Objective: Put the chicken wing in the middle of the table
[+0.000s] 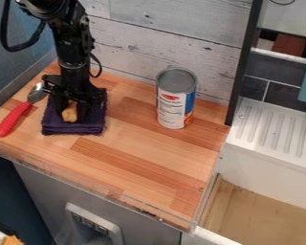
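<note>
The black gripper (pixel 71 111) hangs low at the left of the table, over a folded dark purple cloth (pixel 69 128). A tan-brown piece, the chicken wing (pixel 69 114), is at the gripper, above or on the cloth; the gripper partly hides it. Whether the wing is held or touches the cloth, I cannot tell. The wooden table (pixel 139 150) reaches from the cloth across to the sink side.
A red-handled spoon (pixel 15 118) lies left of the cloth, close to the gripper. A tall can (pixel 175 98) stands upright toward the back right. Behind is a pale plank wall (pixel 162 36); a clear rim (pixel 104 187) runs along the front edge.
</note>
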Robot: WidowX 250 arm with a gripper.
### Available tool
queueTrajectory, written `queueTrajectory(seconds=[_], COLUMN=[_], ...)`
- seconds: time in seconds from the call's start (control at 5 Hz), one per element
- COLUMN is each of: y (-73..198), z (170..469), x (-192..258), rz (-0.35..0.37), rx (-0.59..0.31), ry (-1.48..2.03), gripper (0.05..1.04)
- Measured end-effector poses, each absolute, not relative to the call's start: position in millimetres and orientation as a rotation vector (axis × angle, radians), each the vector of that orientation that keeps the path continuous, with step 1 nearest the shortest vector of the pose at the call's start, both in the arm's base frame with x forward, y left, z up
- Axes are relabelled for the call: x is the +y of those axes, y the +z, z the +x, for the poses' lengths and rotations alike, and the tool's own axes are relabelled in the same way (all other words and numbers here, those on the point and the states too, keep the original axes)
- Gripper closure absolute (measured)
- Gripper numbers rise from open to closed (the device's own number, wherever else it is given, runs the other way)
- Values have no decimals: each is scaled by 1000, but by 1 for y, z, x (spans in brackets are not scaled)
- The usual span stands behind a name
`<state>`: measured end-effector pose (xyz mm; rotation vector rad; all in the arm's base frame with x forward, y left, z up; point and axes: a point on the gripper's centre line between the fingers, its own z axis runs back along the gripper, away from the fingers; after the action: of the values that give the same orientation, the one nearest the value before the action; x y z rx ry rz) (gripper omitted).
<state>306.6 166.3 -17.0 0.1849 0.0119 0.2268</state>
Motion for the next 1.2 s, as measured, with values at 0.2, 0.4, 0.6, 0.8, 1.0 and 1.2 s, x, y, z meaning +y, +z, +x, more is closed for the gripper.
queueTrajectory(seconds=[0.2,0.4,0.6,0.8,1.0,1.2], y=[-17,-5,22,44,37,25], z=[307,306,305,302,291,281], x=[165,156,147,111,80,55], rz=[174,132,148,161,176,161], rx=[12,1,-50,-121,-130,-120], ry=[227,205,185,102,25,-36], gripper=[555,555,556,556,556,556])
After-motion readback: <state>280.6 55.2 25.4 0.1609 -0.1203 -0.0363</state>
